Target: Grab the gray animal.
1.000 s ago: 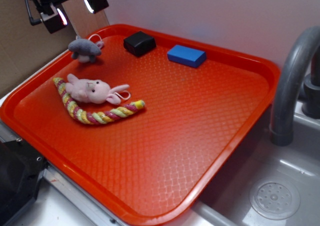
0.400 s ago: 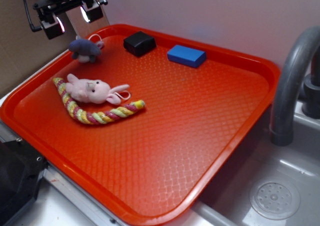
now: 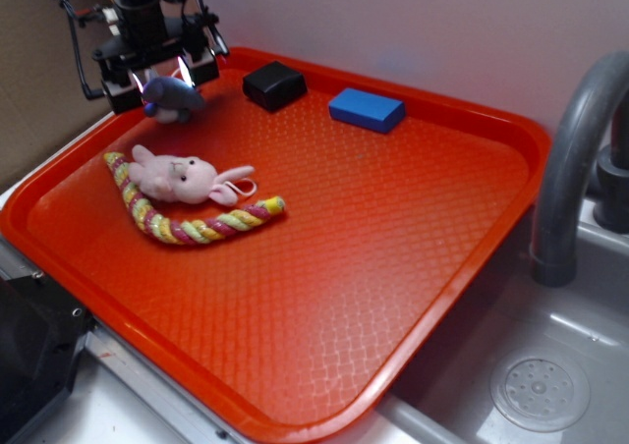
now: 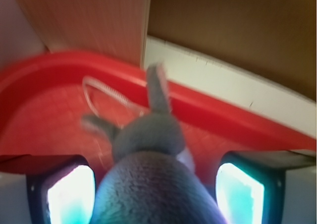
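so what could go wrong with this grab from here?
1. The gripper is open with the gray animal between its fingers. The plush is round and soft, so it may squeeze out as they close.
2. The pale loop trails loose on the tray. It could snag or drag on the lift.
3. The animal lies near the tray's rim, so a deeper descent might clip it.

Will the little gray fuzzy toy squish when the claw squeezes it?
Probably yes. The small gray plush animal looks fuzzy and stuffed, so it should squash between the fingers of the open claw rather than slip. It seems light, and its thin ears and pale loop will likely flop. Breaking looks unlikely.
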Action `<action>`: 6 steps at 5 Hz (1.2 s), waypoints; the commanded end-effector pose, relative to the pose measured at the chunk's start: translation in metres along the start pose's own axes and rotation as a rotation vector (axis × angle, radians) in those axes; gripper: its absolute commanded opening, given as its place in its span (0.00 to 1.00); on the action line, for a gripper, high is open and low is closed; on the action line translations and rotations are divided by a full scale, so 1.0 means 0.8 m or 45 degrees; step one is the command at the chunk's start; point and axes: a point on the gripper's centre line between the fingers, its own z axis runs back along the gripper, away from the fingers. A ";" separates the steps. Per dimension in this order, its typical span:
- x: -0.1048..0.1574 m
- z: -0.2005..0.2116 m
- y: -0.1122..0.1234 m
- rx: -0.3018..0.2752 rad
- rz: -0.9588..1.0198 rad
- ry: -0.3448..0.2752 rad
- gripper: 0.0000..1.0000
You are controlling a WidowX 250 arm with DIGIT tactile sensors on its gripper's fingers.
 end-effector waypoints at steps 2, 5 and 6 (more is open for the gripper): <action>0.006 0.019 0.000 -0.011 0.001 -0.017 0.00; -0.083 0.176 -0.004 -0.271 -0.551 -0.001 0.00; -0.106 0.204 0.003 -0.394 -0.708 0.086 0.00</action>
